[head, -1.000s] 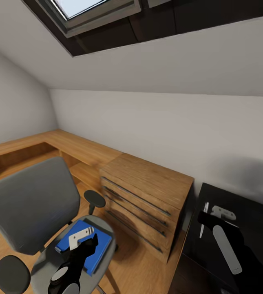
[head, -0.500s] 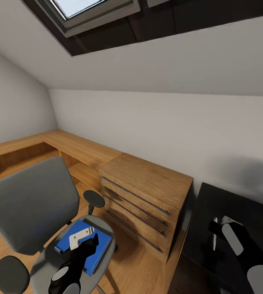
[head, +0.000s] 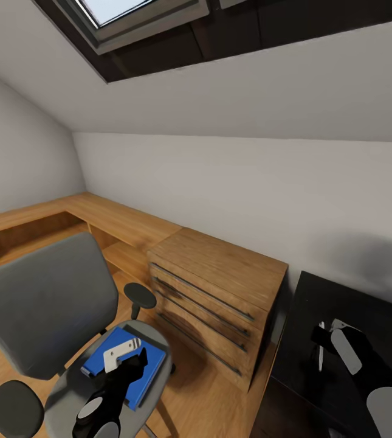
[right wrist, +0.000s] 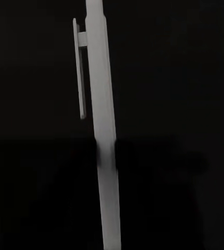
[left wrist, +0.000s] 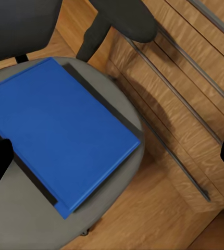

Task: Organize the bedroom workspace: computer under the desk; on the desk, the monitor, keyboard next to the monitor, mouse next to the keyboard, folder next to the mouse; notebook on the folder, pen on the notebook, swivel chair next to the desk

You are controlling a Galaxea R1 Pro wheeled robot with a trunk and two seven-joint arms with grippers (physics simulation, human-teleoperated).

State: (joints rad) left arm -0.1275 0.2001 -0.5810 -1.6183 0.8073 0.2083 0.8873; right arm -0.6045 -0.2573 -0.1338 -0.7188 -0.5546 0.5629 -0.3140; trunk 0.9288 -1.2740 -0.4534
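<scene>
Held in the right tool (head: 324, 340) is the pen (head: 321, 353).

Soft skylight (head: 129, 12) daylight; right wrist view dark, perhaps underexposed.

White sloped walls, skylight (head: 138, 13), wood floor (head: 211, 395), light-wood drawers (head: 217, 304) & bench (head: 98, 219).

Right gripper (head: 324, 338) with the pen (head: 321, 354), now nearer along the desk (head: 305, 371).
</scene>
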